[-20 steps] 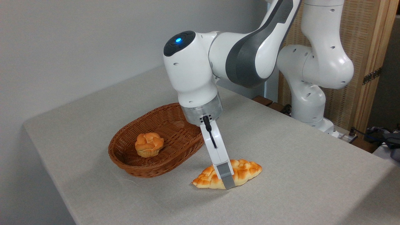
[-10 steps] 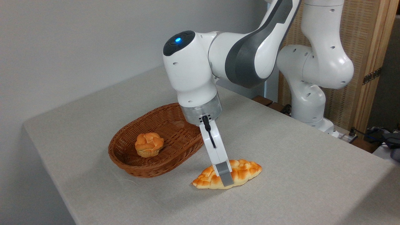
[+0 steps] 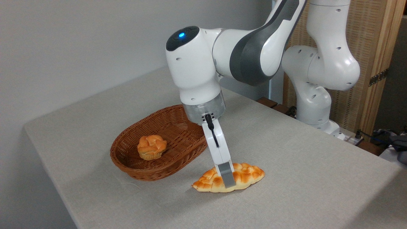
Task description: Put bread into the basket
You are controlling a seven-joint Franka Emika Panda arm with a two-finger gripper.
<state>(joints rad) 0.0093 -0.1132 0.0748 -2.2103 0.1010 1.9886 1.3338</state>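
The bread (image 3: pixel 248 175), a long braided golden loaf, is on the grey table just right of the basket, with a thin shadow under it. My gripper (image 3: pixel 229 178) is closing around the loaf's middle; the near grey finger (image 3: pixel 227 178) crosses its front and the far finger is hidden behind it. The oval reddish-brown wicker basket (image 3: pixel 133 170) stands to the left, its right rim close to the gripper's white body.
A small round orange bun (image 3: pixel 151 146) sits inside the basket. The arm's base (image 3: pixel 313 105) stands at the table's back right, with a wooden screen (image 3: pixel 375 47) behind it. The table edge runs close along the front left.
The gripper has risen a little and shifted slightly left, and the loaf has moved left with it.
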